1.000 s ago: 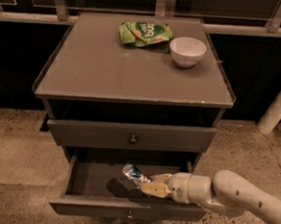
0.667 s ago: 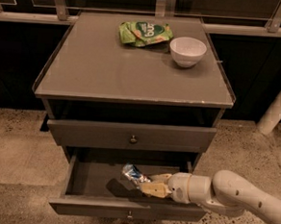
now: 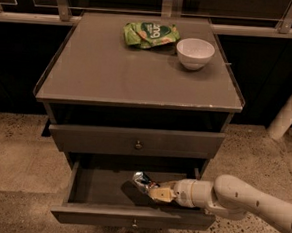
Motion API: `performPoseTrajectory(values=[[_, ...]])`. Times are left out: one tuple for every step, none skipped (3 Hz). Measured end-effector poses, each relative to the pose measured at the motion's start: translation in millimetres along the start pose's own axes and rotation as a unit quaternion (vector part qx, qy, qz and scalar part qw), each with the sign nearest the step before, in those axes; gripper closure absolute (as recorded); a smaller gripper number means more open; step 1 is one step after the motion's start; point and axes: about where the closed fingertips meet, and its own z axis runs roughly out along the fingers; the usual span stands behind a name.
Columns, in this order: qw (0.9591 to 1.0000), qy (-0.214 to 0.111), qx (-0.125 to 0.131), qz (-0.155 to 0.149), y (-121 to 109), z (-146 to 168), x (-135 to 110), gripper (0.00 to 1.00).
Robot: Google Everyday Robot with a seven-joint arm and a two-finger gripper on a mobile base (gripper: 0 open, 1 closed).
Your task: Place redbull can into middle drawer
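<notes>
Camera view, looking down at the front of a grey bench [image 3: 119, 71] with drawers, standing on a speckled floor [image 3: 18, 149]. On the bench top, towards the back, lie a green snack bag [image 3: 149, 34] and, just to its right, a white bowl [image 3: 194, 52]. Neither is part of my job.

Below the top, the upper drawer [image 3: 94, 137] is shut, with its small round knob [image 3: 138, 145] facing the camera. The middle drawer [image 3: 104, 216] beneath it is pulled out and open. Its floor is bare on the left side.

My white arm [image 3: 240, 200] reaches in from the lower right, low over the drawer's right half. My end effector [image 3: 153, 189] is inside the drawer opening, closed on the redbull can [image 3: 142, 180]. The can sticks out from my fingertips, tilted, its shiny end pointing up and left, with a dark shadow on the drawer floor under it – so I judge it is held just above the floor, not resting on it.

What could go wrong from here, as I judge it:
- Letting go while the can is tilted could send it rolling on its round side towards the back or a side wall
- Lifting out too steeply could knock my wrist against the shut upper drawer, which hangs just above
- Pulling back low could catch the drawer's front wall – and shove the drawer
</notes>
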Motion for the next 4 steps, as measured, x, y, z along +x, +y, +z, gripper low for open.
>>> performPoseTrajectory(values=[[0.9996,0.0,0.009,0.026,-25,15,8,1.0],[0.9987,-0.001,0.015,0.049,-46,28,14,1.0],[0.9976,-0.003,0.01,0.069,-57,38,19,1.0],[0.9976,-0.004,0.01,0.069,-57,38,19,0.81]])
